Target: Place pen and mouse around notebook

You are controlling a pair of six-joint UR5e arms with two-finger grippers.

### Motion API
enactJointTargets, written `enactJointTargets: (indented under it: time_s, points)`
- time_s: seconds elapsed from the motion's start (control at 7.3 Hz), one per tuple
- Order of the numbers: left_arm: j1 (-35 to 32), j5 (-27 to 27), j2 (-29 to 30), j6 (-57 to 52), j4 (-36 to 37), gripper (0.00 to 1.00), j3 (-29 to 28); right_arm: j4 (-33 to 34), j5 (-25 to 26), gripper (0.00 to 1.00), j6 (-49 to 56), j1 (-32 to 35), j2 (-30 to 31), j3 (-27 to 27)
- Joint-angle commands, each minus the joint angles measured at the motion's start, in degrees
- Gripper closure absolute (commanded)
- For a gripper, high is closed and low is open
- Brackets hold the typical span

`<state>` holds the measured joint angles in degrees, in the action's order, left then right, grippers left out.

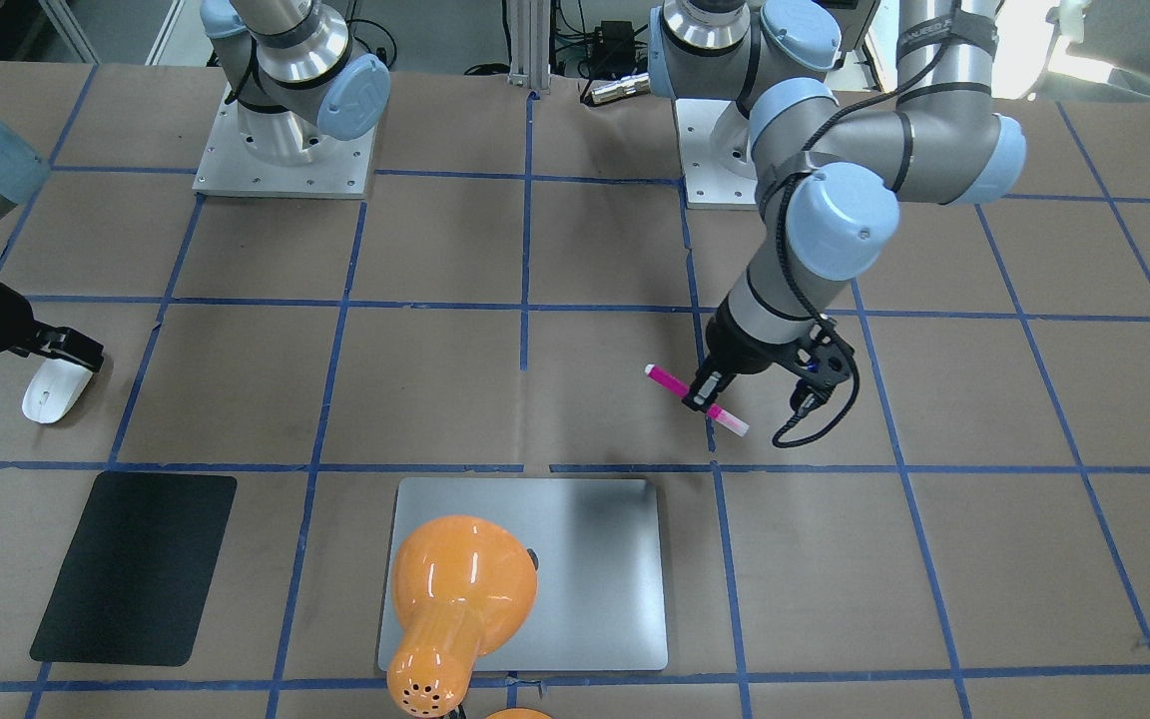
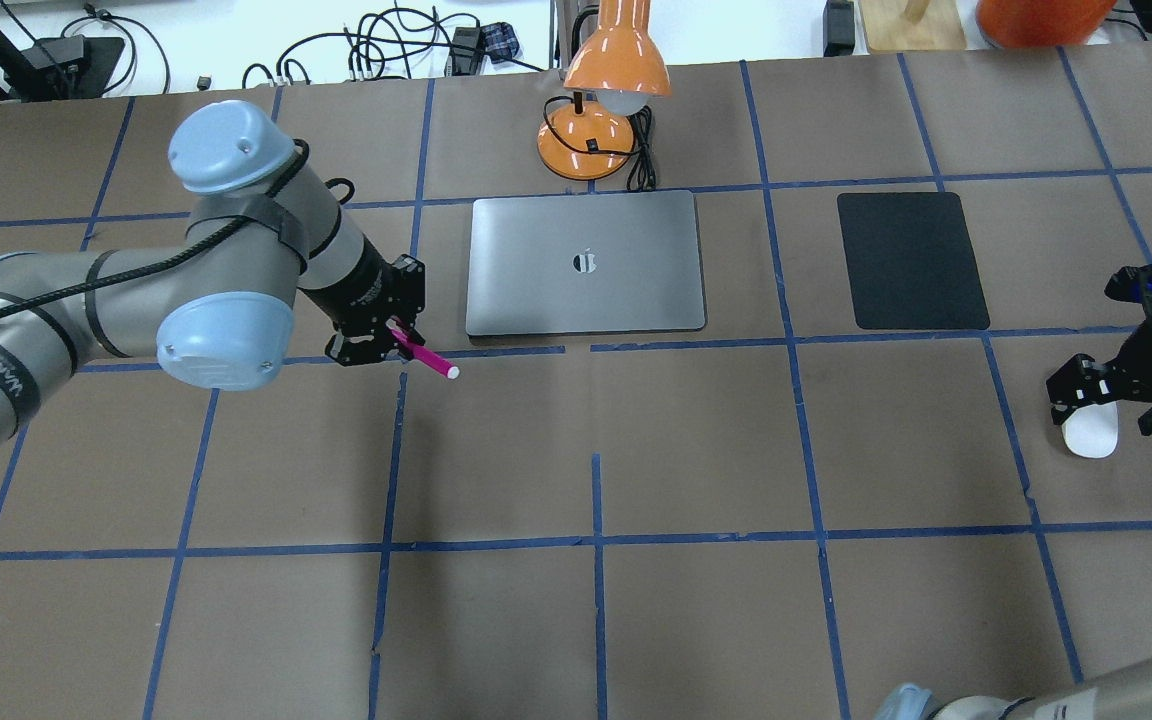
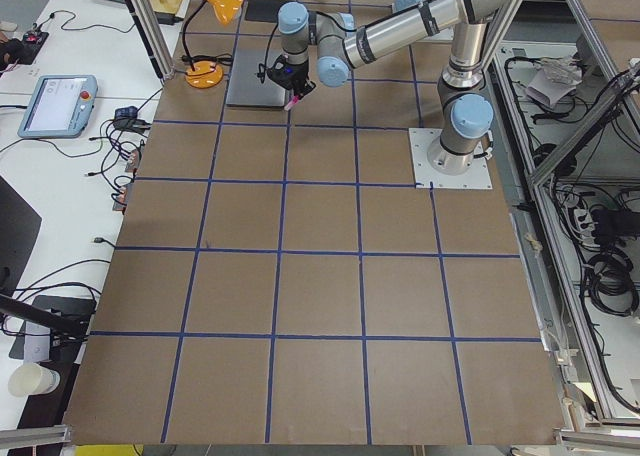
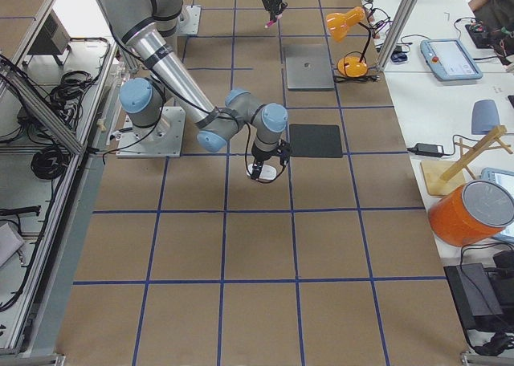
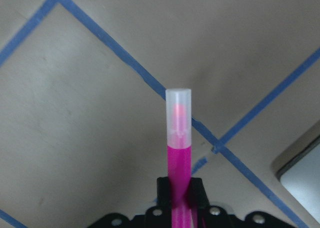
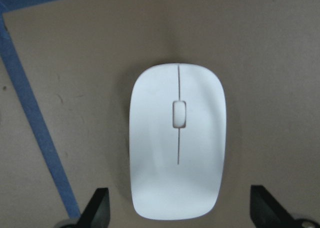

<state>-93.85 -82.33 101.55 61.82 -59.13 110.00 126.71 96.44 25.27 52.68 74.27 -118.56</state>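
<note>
Left of centre in the overhead view, the left gripper [image 2: 394, 335] is clamped on the pen [image 2: 428, 358]. It grips the magenta barrel, and the pale cap sticks out toward the upper left. The pen sits just off the lower-left corner of the notebook [image 2: 586, 262] without touching it.

At the right edge of the same view, at mid-height, the right gripper [image 2: 1111, 400] hangs over the mouse [image 2: 1091, 435] with its fingers [image 6: 97, 210] spread wide. In the right wrist view they straddle the mouse's near end with a gap on each side. The mouse lies flat on the table [image 2: 696, 450], well apart from the notebook.

A black mat [image 2: 911, 260] lies right of the notebook, to the upper left of the mouse. An orange lamp [image 2: 601, 100] stands at the notebook's upper edge. In the front-facing view its shade covers the notebook's lower-left part.

Counted: one pen, one mouse, one notebook, one mat, one lamp, two arms.
</note>
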Motion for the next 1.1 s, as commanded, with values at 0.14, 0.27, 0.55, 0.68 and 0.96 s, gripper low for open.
enactJointTargets:
  time_s: [0.14, 0.27, 0.55, 0.68, 0.96]
  points:
    - [-12.82, -1.51, 3.38, 29.17, 3.13, 1.0, -0.22, 5.12, 0.15, 0.0, 0.22, -0.03, -3.33, 0.26]
    - [-15.12, -1.52, 5.13, 35.76, 3.23, 1.0, -0.31, 5.04, -0.11, 0.0, 0.13, 0.06, -2.82, 0.09]
    - [-16.97, -0.99, 10.83, 40.91, 4.37, 1.0, -2.49, 4.86, -1.51, 0.47, 0.04, 0.14, -2.37, 0.09]
    - [-19.42, -1.16, 12.69, 42.15, 4.2, 1.0, -4.94, 4.51, -1.52, 0.75, 0.22, 0.58, -1.76, 0.44]
    - [-20.32, -1.52, 15.78, 42.33, 3.76, 1.0, -5.68, -2.37, -3.61, 0.77, -0.57, 3.46, 1.74, 7.94]
